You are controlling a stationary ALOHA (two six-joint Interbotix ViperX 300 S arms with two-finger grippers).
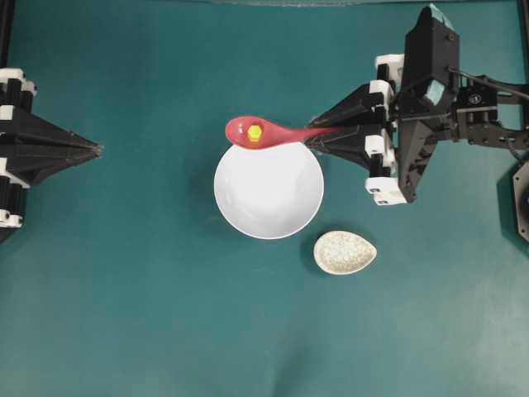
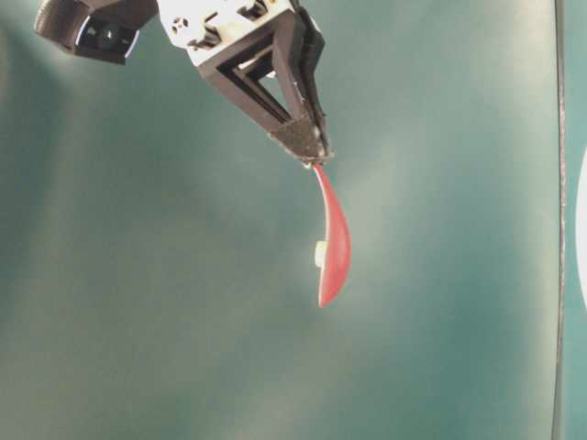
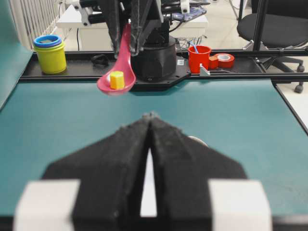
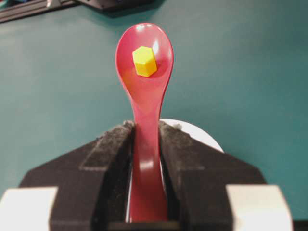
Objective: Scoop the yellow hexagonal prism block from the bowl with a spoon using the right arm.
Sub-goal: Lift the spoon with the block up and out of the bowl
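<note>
Right fingers (image 4: 144, 144) pinch the glossy pink-red spoon (image 4: 144, 96) cradling the yellow hexagonal block (image 4: 144, 61); left fingers (image 3: 150, 126) seemingly pressed together.

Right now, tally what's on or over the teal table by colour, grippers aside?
White: 1, the bowl
Speckled off-white: 1, the small dish
Pink-red: 1, the spoon, held in the right gripper
Yellow: 1, the block, lying in the spoon's scoop
Total: 4
</note>
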